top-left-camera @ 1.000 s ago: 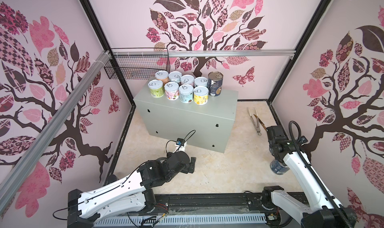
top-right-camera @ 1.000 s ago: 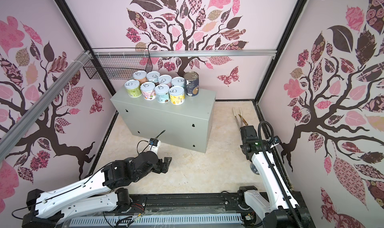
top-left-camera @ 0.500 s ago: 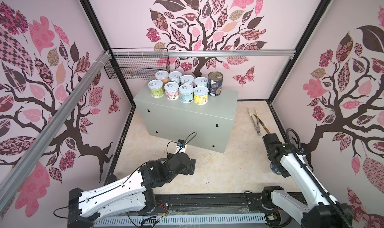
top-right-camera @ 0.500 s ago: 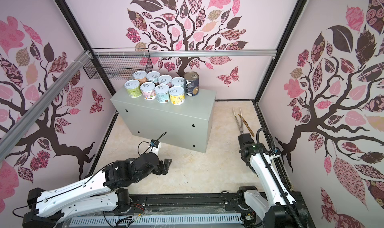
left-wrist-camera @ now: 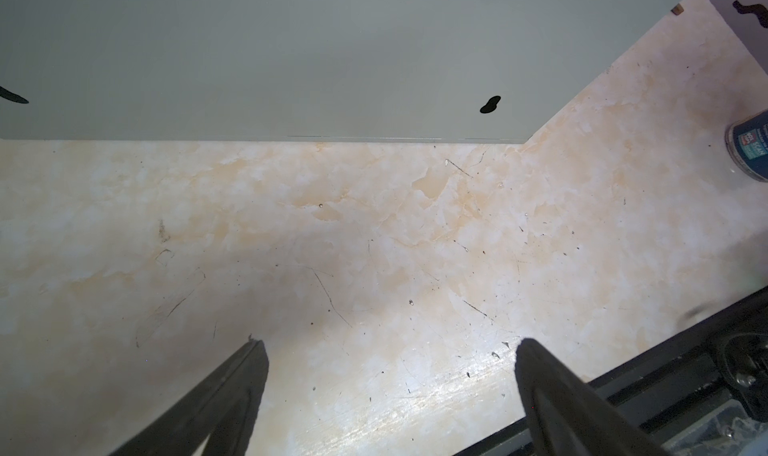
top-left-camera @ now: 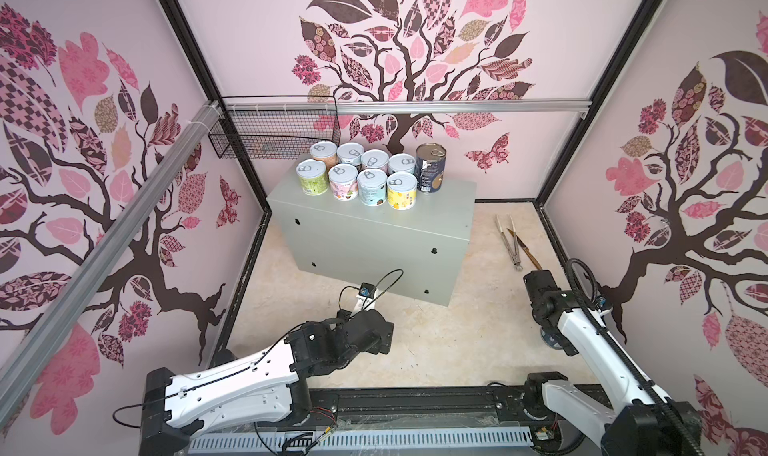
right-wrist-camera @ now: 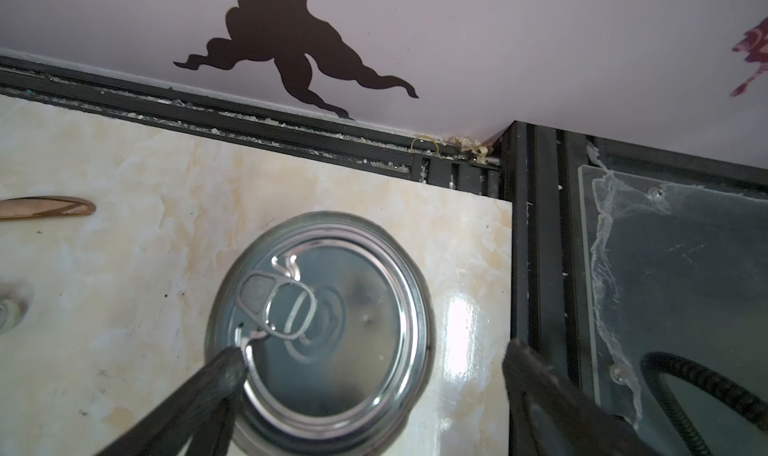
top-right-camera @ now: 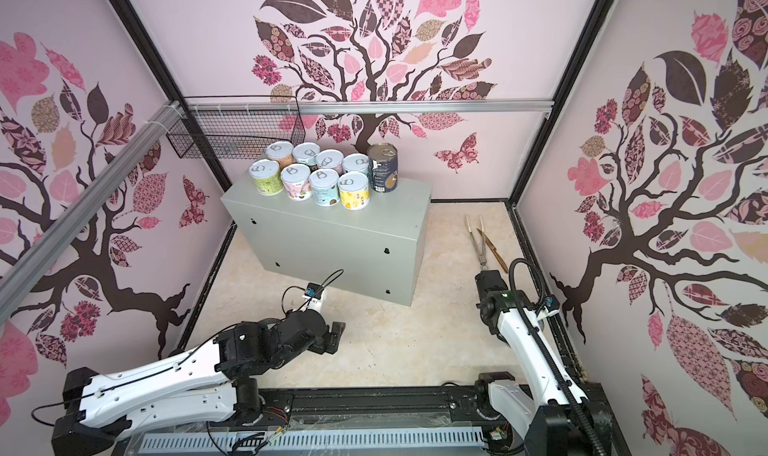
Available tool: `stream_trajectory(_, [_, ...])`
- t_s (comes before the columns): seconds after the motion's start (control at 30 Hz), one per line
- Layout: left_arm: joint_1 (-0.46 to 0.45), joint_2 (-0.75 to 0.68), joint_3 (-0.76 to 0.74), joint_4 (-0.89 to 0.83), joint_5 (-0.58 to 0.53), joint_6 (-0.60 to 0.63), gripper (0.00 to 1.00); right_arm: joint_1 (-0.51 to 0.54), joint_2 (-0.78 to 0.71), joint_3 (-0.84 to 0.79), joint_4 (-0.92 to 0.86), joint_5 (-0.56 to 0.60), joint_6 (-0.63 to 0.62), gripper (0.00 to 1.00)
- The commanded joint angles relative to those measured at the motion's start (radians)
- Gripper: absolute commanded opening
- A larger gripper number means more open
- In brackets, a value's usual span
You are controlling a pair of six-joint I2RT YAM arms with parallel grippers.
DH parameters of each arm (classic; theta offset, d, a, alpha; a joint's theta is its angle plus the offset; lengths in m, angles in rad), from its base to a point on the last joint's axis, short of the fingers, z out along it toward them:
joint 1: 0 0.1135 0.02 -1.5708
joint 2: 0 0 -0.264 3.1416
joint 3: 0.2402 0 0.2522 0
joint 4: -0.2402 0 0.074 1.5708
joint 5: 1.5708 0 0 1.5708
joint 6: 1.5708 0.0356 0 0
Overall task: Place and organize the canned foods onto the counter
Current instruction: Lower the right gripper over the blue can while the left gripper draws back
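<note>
Eight short pastel canned foods (top-left-camera: pixel 359 173) stand in two rows on the grey counter (top-left-camera: pixel 374 241), with a taller dark-labelled can (top-left-camera: pixel 431 167) at their right end, in both top views. A blue-labelled can (right-wrist-camera: pixel 320 329) stands upright on the floor by the right wall, and it also shows in the left wrist view as a blue-labelled can (left-wrist-camera: pixel 750 150). My right gripper (right-wrist-camera: pixel 374 352) hangs open just over its pull-tab lid; one finger sits at the rim, the other stands well off. My left gripper (left-wrist-camera: pixel 388 350) is open and empty above the floor in front of the counter.
Metal tongs (top-left-camera: pixel 513 241) and a brown utensil (top-left-camera: pixel 528 255) lie on the floor right of the counter. A black wire basket (top-left-camera: pixel 274 135) hangs on the back wall rail. The black base rail (top-left-camera: pixel 415 408) runs along the front edge.
My right arm has moved toward the front edge and down over the blue-labelled can, which now hides under it in the top views. My left arm has shifted slightly.
</note>
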Motion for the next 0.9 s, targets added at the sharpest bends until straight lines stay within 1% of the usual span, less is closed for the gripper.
stream_trajectory(0.0, [-0.008,0.005,0.015,-0.01,-0.022,-0.015,0.97,-0.005,0.006,0.012,0.043,0.038,-0.058,1.0])
stream_trajectory(0.3, [-0.009,0.031,0.028,-0.011,-0.037,0.003,0.97,-0.006,0.006,0.018,0.075,0.047,-0.09,1.0])
stream_trajectory(0.5, [-0.01,0.047,0.018,0.006,-0.033,0.004,0.97,-0.006,0.033,-0.003,0.123,0.046,-0.124,1.0])
stream_trajectory(0.73, [-0.009,0.048,0.005,0.014,-0.029,0.007,0.97,-0.01,0.056,-0.026,0.147,0.017,-0.109,1.0])
stream_trajectory(0.87, [-0.009,0.05,0.005,0.018,-0.034,0.014,0.97,-0.016,0.067,-0.031,0.143,0.02,-0.098,1.0])
